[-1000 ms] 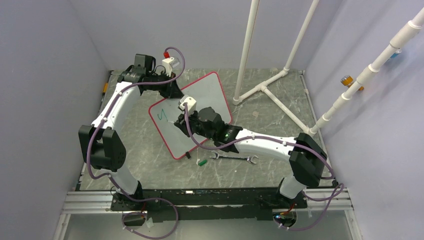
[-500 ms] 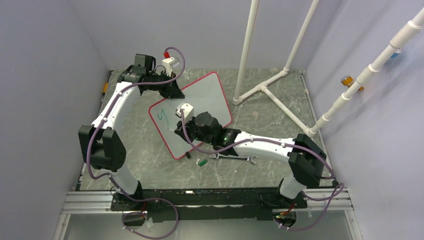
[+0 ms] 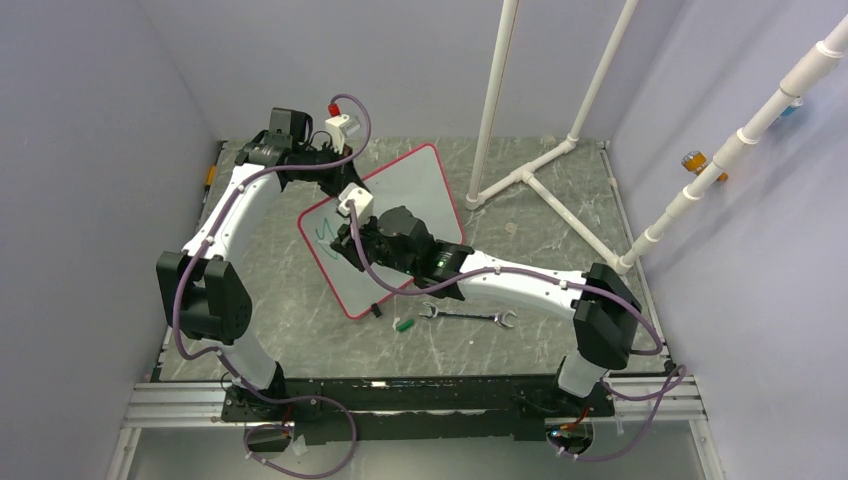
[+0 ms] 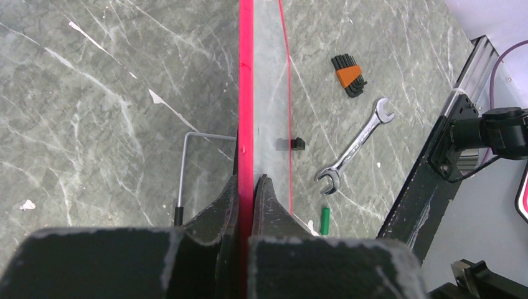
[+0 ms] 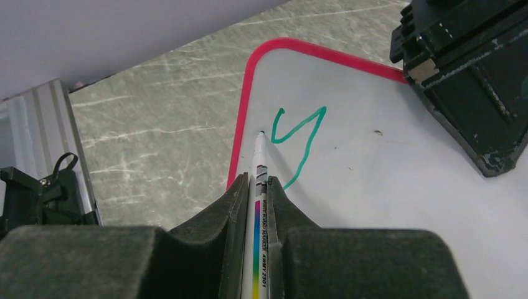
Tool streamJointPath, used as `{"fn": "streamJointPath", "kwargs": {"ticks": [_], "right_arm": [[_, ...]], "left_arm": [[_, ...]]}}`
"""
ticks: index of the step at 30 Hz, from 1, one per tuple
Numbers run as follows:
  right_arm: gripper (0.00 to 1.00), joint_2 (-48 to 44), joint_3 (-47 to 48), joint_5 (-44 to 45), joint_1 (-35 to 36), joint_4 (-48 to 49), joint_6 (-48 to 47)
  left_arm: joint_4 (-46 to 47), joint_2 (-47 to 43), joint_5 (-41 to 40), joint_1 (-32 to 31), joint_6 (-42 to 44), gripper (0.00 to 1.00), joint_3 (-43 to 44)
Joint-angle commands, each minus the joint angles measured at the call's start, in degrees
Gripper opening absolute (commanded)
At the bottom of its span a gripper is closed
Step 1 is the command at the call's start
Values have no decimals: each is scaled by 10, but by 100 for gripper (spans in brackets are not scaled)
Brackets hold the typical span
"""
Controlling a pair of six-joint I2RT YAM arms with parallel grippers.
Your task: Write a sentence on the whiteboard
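Observation:
The whiteboard with its red frame lies tilted on the table. My left gripper is shut on its far edge; in the left wrist view the jaws pinch the red frame. My right gripper is shut on a white marker with a rainbow stripe. The marker's tip sits just left of a green "y" near the board's corner, at or very near the surface. That "y" is the only lettering in view.
A wrench and a green marker cap lie just in front of the board. An orange hex key set and an L-shaped key lie near it. A white pipe frame stands at the back right.
My right gripper has moved slightly left and up with the marker, staying by the "y". The left arm and the board have not moved.

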Motion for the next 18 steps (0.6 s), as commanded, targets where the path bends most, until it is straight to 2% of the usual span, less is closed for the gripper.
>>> {"fn": "streamJointPath", "kwargs": {"ticks": [1, 6, 10, 18], "right_arm": [[0, -19, 21, -24, 1, 9, -2], [0, -65, -12, -28, 1, 28, 13], [0, -86, -41, 18, -1, 43, 11], [0, -64, -26, 68, -17, 29, 0]], "left_arm": [[-37, 7, -167, -5, 94, 0, -10], [-37, 6, -169, -5, 94, 0, -9], [-36, 4, -169, -5, 95, 0, -12], [-37, 7, -164, -7, 95, 0, -11]]}}
